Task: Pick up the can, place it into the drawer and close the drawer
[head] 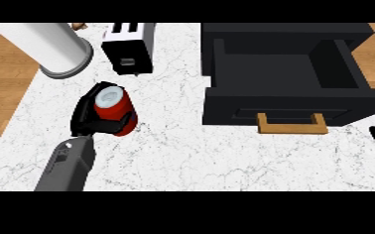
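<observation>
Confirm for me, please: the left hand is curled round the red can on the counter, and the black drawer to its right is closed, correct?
Not quite. The head view shows the left hand curled round the red can, but the black drawer is pulled open, its inside showing.

A white marbled desk (219, 158) with thin grey veins fills most of the view. Past its left edge lies brown wooden flooring (16, 74), and a strip of the same wood shows at the far right edge. Near the desk's far left corner stands a white roll (51, 42) on a grey round base. Just beside it, along the far edge, sits a black and white toaster (130, 47). The light is even, with soft shadows.
</observation>
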